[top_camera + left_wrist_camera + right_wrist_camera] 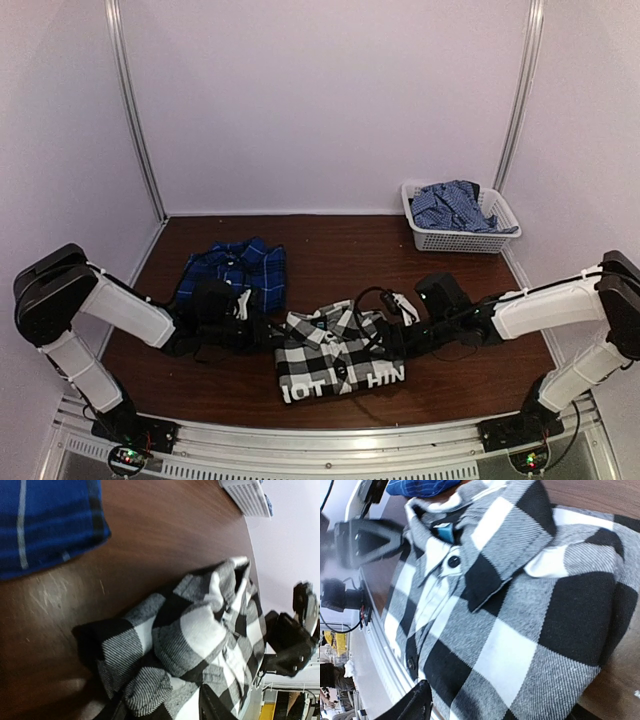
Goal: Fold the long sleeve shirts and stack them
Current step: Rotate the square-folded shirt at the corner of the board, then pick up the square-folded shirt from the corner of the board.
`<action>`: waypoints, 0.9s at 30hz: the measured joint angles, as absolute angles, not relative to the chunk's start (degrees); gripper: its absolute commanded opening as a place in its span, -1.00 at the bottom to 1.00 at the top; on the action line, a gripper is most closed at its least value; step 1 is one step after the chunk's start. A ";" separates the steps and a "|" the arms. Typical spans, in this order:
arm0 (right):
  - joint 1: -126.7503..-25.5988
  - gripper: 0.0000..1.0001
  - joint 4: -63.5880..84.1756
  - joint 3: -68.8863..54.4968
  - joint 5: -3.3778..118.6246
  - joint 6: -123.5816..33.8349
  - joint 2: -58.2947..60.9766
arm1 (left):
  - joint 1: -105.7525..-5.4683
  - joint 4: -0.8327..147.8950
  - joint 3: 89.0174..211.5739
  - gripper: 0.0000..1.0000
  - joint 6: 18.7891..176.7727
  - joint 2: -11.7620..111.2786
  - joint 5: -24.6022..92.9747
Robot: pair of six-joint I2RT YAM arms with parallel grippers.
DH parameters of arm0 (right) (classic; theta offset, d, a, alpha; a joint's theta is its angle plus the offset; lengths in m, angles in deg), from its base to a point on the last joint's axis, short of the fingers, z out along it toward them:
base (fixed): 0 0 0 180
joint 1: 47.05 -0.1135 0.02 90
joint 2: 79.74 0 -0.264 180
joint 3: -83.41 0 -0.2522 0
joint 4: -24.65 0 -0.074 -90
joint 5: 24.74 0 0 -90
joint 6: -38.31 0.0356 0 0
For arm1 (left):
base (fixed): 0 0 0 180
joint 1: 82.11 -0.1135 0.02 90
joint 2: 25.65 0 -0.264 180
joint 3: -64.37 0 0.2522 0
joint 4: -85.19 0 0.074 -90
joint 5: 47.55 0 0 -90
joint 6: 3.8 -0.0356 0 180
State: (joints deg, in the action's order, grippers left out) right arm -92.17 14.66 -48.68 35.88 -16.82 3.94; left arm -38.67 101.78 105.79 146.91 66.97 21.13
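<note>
Bolted to the metal rail [330, 445] at the near edge, both arms reach inward and low over the dark wooden table [340, 250]. Between them, near the front edge and about at the middle, lies the black-and-white checked shirt [335, 360], folded into a compact block. Its collar [490, 575] faces the far side and its white lettering [340, 382] runs along the near edge.

The left gripper [262, 328] is at the shirt's left edge. In the left wrist view its dark fingers [116, 711] stand on either side of a bunched fold of checked cloth; I cannot tell whether they pinch it.

The right gripper [385, 322] is at the shirt's right edge by the collar. In the right wrist view its fingers [415, 705] sit wide apart with the thick folded cloth between them, and I cannot tell whether they press on it. That view also shows a black button [453, 561] and a small blue label [445, 531] inside the neck.

Behind the left gripper, farther back on the left, the blue-and-black plaid shirt [235, 270] lies folded flat on the table, apart from the checked one.

At the far right corner stands a white plastic basket [460, 240] holding crumpled blue-and-white checked cloth [455, 205].
</note>
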 measured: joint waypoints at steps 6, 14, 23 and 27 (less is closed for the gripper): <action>-95.45 0.73 14.86 -51.39 41.21 -11.64 -3.32 | -42.78 96.29 111.56 0.36 139.04 66.53 22.00; -91.69 0.73 13.09 -51.37 47.79 -10.76 -4.39 | -41.71 92.40 110.27 0.46 135.83 62.38 21.89; -91.03 0.58 15.73 -51.41 45.98 -10.48 3.81 | -35.83 94.58 104.13 0.37 140.42 62.75 20.95; -90.99 0.46 19.56 -52.87 44.51 -9.30 4.46 | -35.61 97.62 102.70 0.16 142.71 63.15 20.60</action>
State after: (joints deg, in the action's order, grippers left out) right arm -90.99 19.56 -52.87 44.51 -9.30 4.46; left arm -35.61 97.62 102.70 142.71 63.15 20.60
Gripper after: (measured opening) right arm 0.772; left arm 0.658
